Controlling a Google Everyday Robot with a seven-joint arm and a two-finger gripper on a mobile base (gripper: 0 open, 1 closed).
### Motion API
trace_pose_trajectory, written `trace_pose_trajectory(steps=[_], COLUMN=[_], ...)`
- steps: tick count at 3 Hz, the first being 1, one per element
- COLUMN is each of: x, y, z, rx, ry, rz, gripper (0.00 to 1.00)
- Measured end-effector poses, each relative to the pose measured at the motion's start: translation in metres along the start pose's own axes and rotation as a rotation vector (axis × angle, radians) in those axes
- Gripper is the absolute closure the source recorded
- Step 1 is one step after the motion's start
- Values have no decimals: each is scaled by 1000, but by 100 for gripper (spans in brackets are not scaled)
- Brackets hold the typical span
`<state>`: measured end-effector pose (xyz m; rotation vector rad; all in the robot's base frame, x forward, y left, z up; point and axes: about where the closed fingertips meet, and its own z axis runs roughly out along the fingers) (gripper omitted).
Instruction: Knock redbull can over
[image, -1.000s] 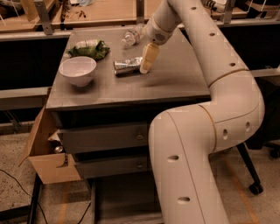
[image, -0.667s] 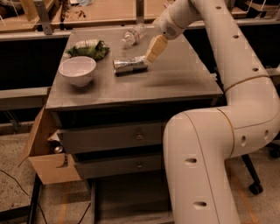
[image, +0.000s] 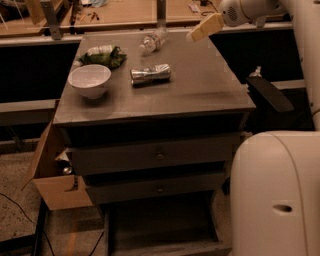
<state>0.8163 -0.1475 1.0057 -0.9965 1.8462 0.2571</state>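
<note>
Jaws, spread or not we cannot tell, hover above the far right edge of the table (image: 210, 87) while the redbull can (image: 150, 75) lies toppled near the bowl (image: 90, 80), where a stray sweep could roll it off.

1. I can read no lettering anywhere in my feed.
2. The redbull can (image: 150, 74), lying on its side on the desk (image: 200, 85), shows only mottled print, and I cannot make out a brand name.
3. The clear bottle (image: 152, 42) and green packet (image: 102, 56) near the desk's far edge give me nothing legible.
4. The end effector (image: 205, 27), raised over the desk's far right corner, bears no marking I can read.
</note>
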Motion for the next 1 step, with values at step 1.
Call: trace_pose_trajectory(steps=[1], x=[-3], y=[-4], z=[4], rx=[30], ry=[-23], rz=[31], gripper=[0])
